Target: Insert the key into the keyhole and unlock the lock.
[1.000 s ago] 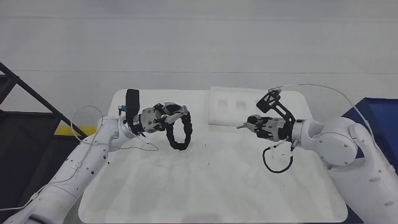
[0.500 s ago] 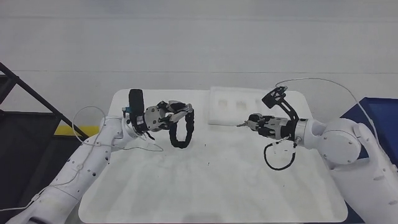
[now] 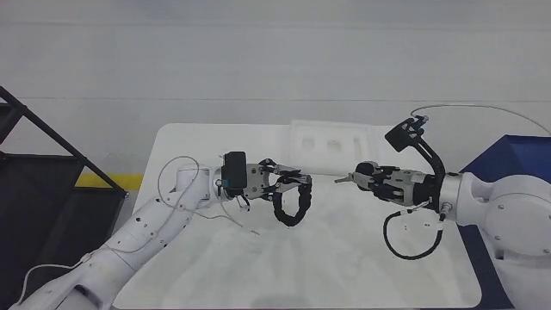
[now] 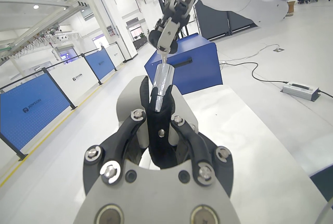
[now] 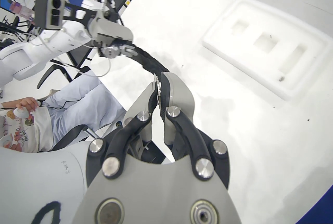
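Observation:
My left gripper (image 3: 287, 182) is shut on a black cable lock (image 3: 293, 209), held above the middle of the white table (image 3: 258, 267). The cable loop hangs below it. In the left wrist view the lock's chrome cylinder (image 4: 161, 84) sticks out past the fingers (image 4: 130, 101) and faces the other arm. My right gripper (image 3: 355, 177) is shut on a small metal key (image 5: 158, 89). The key tip (image 3: 337, 180) points at the cylinder. From the top a short gap separates them; in the left wrist view the key (image 4: 164, 55) lines up just off the cylinder's end.
A white foam tray (image 3: 331, 146) with several recesses lies at the table's back edge, behind both grippers. A blue box (image 3: 521, 151) stands off the table's right side and a black rack (image 3: 34, 129) off its left.
My left arm has carried the lock to the right, from the table's left part to its middle. The right gripper with the key has drawn back slightly to the right.

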### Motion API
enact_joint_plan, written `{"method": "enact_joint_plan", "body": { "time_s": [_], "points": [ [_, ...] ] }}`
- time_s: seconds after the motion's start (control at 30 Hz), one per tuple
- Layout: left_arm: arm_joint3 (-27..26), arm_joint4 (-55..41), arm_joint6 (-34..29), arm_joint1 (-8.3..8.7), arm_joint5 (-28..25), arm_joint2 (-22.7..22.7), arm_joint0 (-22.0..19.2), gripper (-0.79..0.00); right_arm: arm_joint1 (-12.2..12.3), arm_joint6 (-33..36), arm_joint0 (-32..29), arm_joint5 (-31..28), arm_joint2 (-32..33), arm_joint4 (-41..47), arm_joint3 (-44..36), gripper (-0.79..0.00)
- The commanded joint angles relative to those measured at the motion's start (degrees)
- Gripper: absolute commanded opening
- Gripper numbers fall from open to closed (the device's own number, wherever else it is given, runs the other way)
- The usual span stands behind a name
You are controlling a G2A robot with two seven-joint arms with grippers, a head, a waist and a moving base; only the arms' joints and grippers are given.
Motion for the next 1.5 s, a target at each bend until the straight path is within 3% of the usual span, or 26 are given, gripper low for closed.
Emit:
{"method": "enact_joint_plan", "body": {
  "time_s": [0.0,0.13,0.57,0.7,0.83,1.03,1.47],
  "points": [
    [1.88,0.17,1.71,-1.21,1.6,1.71,-1.26,-0.785,0.05,-0.46,-0.65,-0.33,0.81,1.44,-0.5,-0.785],
    [5.33,0.73,5.54,-2.98,3.06,3.95,-3.04,-0.785,0.12,-0.93,-1.08,-0.99,1.3,1.57,-0.84,-0.785],
    [5.33,0.73,5.54,-2.98,3.06,3.95,-3.04,-0.785,0.12,-1.18,-1.21,-0.89,1.27,1.52,-0.76,-0.785],
    [4.1,1.9,3.68,-2.83,5.65,3.33,-1.52,-0.785,0.2,-1.94,-1.97,2.33,1.45,0.5,-2.95,-0.785],
    [3.37,4.34,8.05,-2.93,10.19,3.14,0.15,-0.785,0.44,0.24,-2.53,6.98,2.86,1.95,-8.26,-0.785],
    [5.52,4.11,13.05,-4.51,13.6,4.47,0.45,-0.785,0.94,2.23,1.02,4.2,2.7,-1.79,-8.69,-0.785],
    [12.41,4.7,17.28,-7.94,18.59,6.4,-1.1,-0.785,0.67,-2.75,2.43,8.79,-6.04,-9.37,-8.69,-0.785]
  ]
}}
